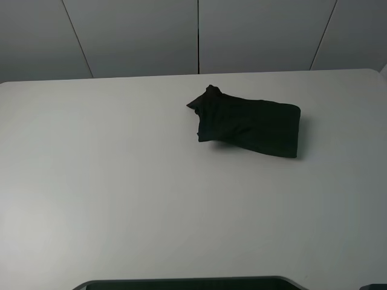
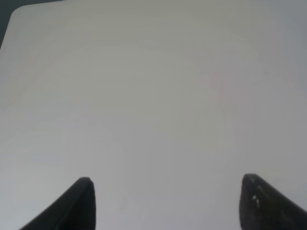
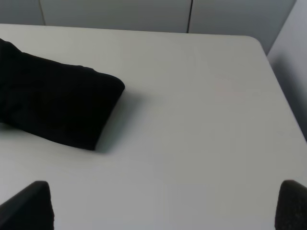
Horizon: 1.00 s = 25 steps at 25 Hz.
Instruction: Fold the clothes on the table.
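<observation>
The clothes [image 1: 251, 127] lie as a compact folded black bundle on the white table [image 1: 121, 181], right of centre toward the far edge, with a small bunched flap sticking up at its left end. No print shows. In the right wrist view the clothes [image 3: 53, 108] rest ahead of my right gripper [image 3: 163, 203], whose two dark fingertips [image 3: 29, 203] stand far apart with nothing between them. My left gripper [image 2: 165, 203] hangs open over bare table [image 2: 144, 96], its fingertips [image 2: 76, 206] wide apart and holding nothing. Neither gripper shows in the exterior high view.
Grey wall panels [image 1: 193, 36] rise behind the table's far edge. A dark rounded edge [image 1: 187, 283] sits at the bottom of the exterior high view. The table's far right corner [image 3: 254, 40] and a rounded corner [image 2: 19, 12] show in the wrist views.
</observation>
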{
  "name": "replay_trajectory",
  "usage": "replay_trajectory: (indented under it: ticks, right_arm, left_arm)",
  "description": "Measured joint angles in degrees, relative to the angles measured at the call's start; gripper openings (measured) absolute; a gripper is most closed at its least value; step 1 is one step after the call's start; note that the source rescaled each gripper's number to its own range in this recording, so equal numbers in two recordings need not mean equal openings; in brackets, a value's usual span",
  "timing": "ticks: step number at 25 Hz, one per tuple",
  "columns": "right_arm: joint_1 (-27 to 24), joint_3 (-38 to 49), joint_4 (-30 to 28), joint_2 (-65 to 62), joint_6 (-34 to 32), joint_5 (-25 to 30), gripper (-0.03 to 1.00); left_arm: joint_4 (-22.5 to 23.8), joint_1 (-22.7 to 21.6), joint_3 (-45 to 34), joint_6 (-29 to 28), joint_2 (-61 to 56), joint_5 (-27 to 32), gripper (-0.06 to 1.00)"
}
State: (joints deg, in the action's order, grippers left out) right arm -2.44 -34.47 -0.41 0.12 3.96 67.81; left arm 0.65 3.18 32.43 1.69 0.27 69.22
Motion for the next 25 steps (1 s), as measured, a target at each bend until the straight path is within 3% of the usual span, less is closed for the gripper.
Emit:
replay_trajectory:
  ticks: [10, 25]
  right_arm:
    - [0.0, 5.1, 0.9, 0.0, -0.2, -4.6, 1.00]
    - [0.0, 5.0, 0.9, -0.2, -0.3, -5.0, 1.00]
  left_arm:
    - [-0.6, 0.2, -0.8, 0.0, -0.2, -4.3, 0.98]
    - [-0.6, 0.2, -3.1, -2.1, -0.3, -6.8, 0.98]
